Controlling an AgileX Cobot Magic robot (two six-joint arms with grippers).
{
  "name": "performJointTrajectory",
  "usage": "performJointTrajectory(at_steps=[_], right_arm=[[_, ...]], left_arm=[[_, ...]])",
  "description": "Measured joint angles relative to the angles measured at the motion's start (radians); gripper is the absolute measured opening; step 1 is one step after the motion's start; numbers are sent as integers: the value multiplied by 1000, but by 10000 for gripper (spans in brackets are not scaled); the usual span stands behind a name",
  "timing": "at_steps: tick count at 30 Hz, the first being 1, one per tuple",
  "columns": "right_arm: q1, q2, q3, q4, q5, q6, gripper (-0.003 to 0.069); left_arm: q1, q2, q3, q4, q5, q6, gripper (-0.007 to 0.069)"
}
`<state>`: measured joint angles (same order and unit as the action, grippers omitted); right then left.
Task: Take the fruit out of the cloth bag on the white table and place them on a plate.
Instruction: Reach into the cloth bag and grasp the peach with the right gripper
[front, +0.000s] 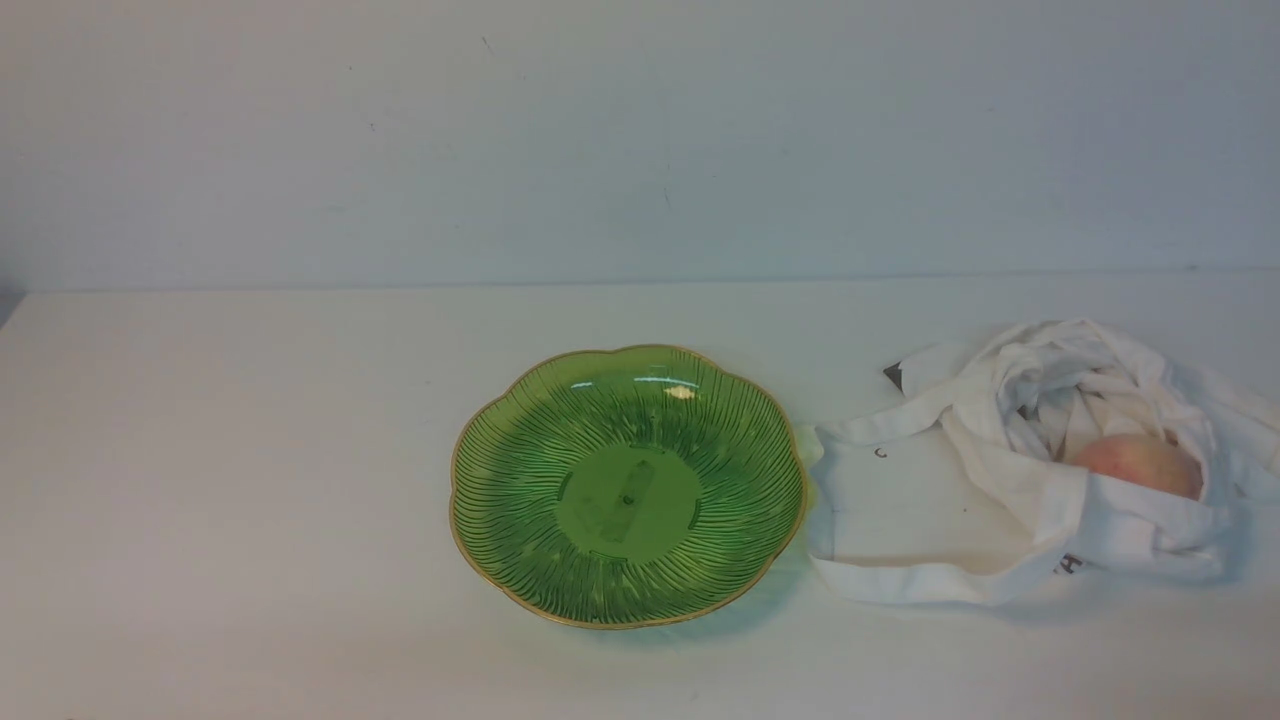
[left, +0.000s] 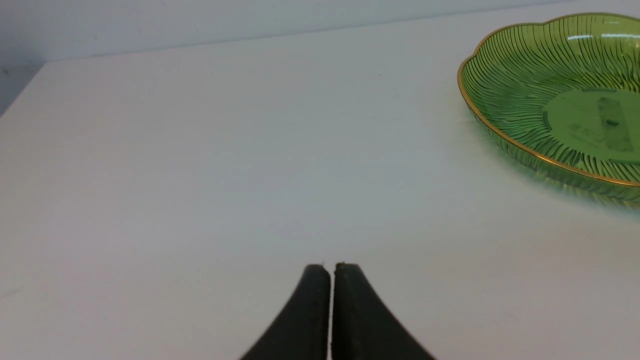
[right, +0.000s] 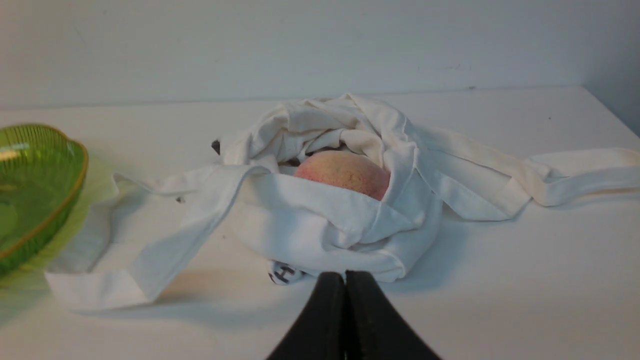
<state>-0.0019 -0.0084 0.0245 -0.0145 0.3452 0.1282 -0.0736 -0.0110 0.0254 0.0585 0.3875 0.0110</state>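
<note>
A crumpled white cloth bag (front: 1010, 500) lies at the right of the white table (front: 250, 480). A pink-and-yellow peach (front: 1140, 465) sits in its open mouth, half wrapped by fabric. The green glass plate (front: 560, 470) with a gold rim stands empty just left of the bag. No arm shows in the front view. In the right wrist view my right gripper (right: 345, 275) is shut and empty, just short of the bag (right: 325, 225), with the peach (right: 345, 172) behind the cloth lip. My left gripper (left: 332, 267) is shut and empty over bare table, away from the plate (left: 505, 95).
One long strap (right: 575, 172) trails from the bag toward the table's right edge, another (right: 165, 240) reaches toward the plate (right: 55, 200). A pale wall (front: 640, 140) closes off the far side of the table.
</note>
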Motion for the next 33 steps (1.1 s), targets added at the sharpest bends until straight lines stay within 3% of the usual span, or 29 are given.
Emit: performJointTrajectory(at_steps=[9, 17, 20, 24, 26, 33], right_arm=[[0, 0, 5, 331, -319, 305, -11], [2, 0, 2, 425, -408, 389, -11], [16, 0, -59, 418, -365, 399, -11], [48, 77, -330, 286, -167, 306, -11], [55, 267, -560, 179, 73, 219, -11], [58, 723, -942, 86, 600, 1, -11]], left_arm=[[0, 0, 0, 0, 0, 0, -8], [0, 0, 0, 0, 0, 0, -8], [0, 0, 0, 0, 0, 0, -8], [0, 0, 0, 0, 0, 0, -8], [0, 0, 0, 0, 0, 0, -8], [0, 0, 0, 0, 0, 0, -8]])
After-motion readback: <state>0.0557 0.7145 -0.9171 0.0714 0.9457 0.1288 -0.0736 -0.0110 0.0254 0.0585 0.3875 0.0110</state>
